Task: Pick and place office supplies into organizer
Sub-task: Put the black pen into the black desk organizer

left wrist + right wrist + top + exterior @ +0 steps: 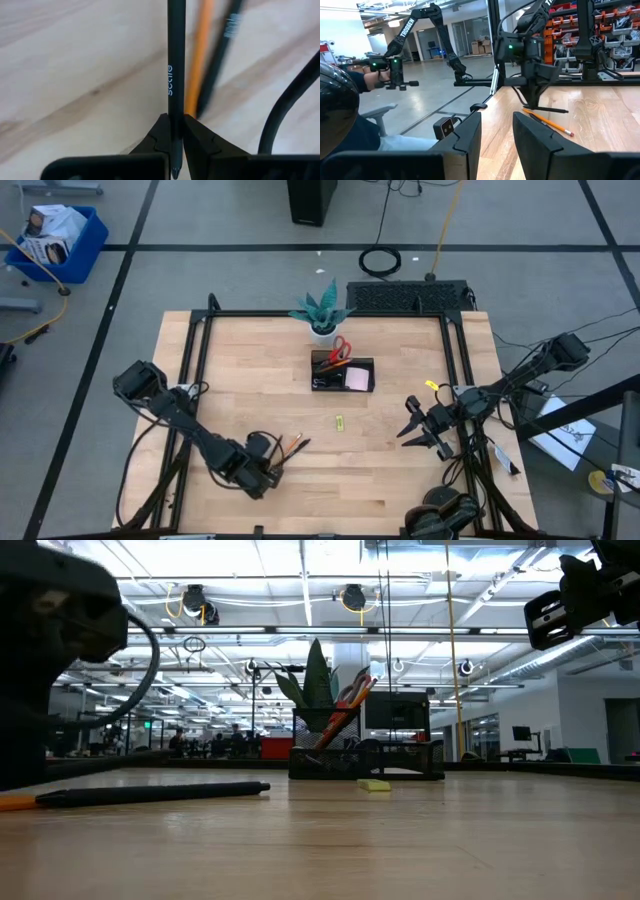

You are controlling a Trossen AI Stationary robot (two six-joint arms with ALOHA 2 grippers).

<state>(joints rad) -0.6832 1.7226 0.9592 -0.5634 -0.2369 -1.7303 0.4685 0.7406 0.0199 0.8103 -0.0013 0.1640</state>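
Observation:
My left gripper (272, 470) is near the table's near-left part, shut on a thin black pen (176, 75). An orange pencil (197, 65) and a second black pen (220, 60) lie on the wood just beside it. My right gripper (408, 423) hangs open above the table's right side, touching nothing. The black organizer (342, 372) stands at the middle far part; red-handled scissors (340, 348) stick up from its taller compartment and a pink pad (357, 379) lies in the lower one. A small yellow-green clip (338, 421) lies on the wood nearer than it. My left gripper pinches the black pen near one end (176, 131) between its two fingers, which come from above and lie across it. The pen lies about level (550, 109), seemingly just above the tabletop, its long free part (160, 793) reaching out from the gripper.
A white pot with a teal plant (322, 315) stands just beyond the organizer at the far edge. Black frame rails (200, 370) run along the table's left and right sides. Bare wood lies between the two grippers. A person sits beside the table in the right wrist view.

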